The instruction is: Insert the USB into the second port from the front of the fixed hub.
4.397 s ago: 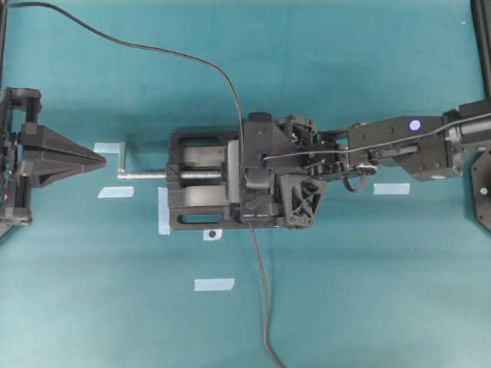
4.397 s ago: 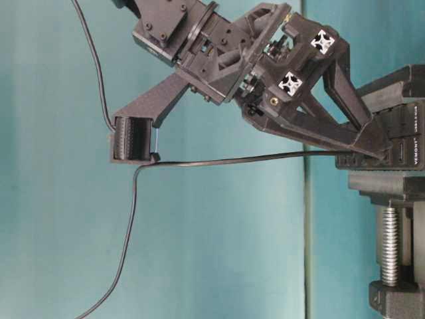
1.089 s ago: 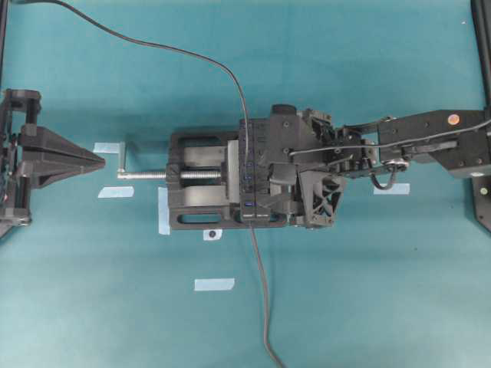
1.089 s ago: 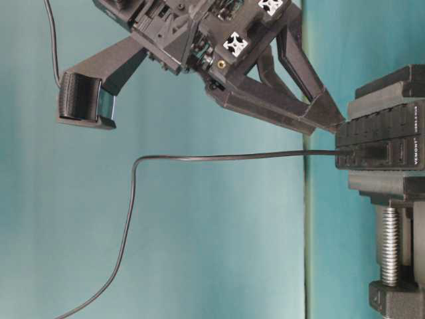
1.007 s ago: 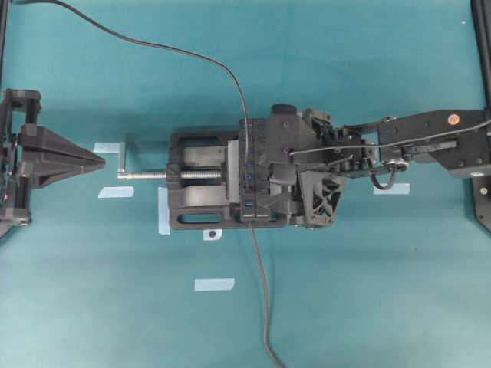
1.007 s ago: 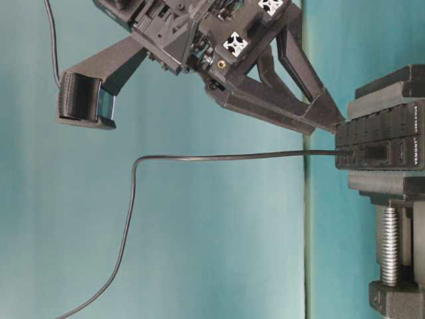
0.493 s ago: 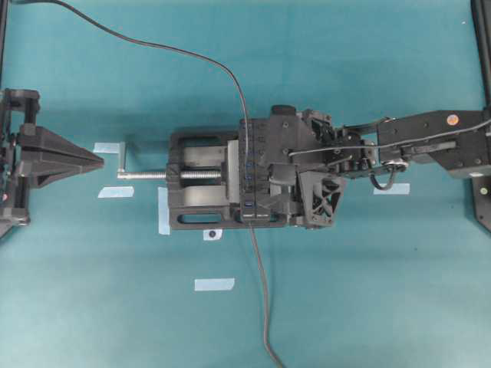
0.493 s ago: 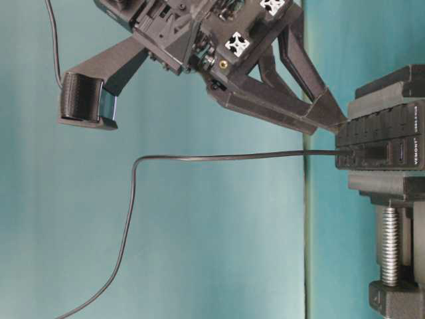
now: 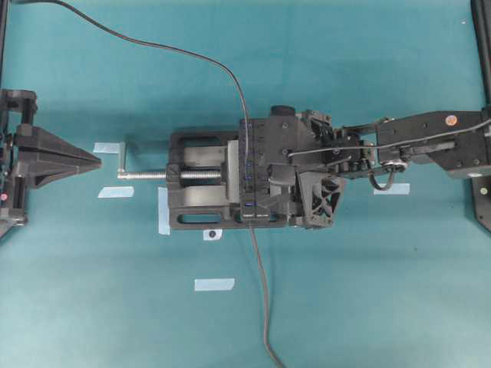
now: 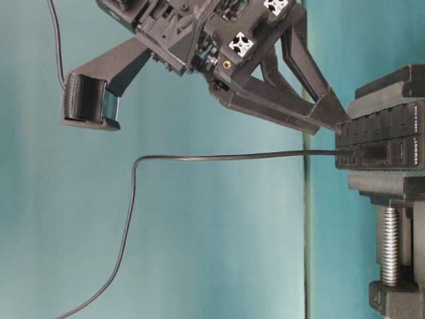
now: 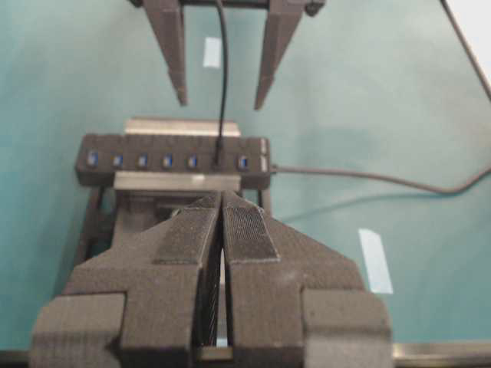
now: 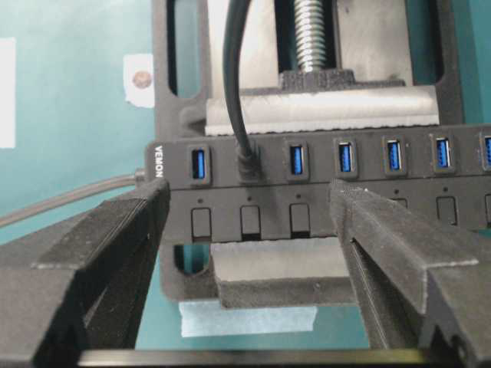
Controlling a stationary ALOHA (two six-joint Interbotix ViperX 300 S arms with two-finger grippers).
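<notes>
Over the vise [image 9: 201,189], my right gripper [image 12: 245,222] hangs with fingers spread wide, holding nothing. USB [image 12: 247,162] sits plugged into the second port [image 11: 218,162] of the fixed hub [image 12: 368,188], cable [image 10: 219,157] trailing free. My left gripper [image 11: 222,208] is pressed closed, empty, well apart.

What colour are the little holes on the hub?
Blue ports on the black hub, clearest in the right wrist view.

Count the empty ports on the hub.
6. In the left wrist view, five ports sit left of the USB and one sits right of it, all along the hub. None seems hidden.
</notes>
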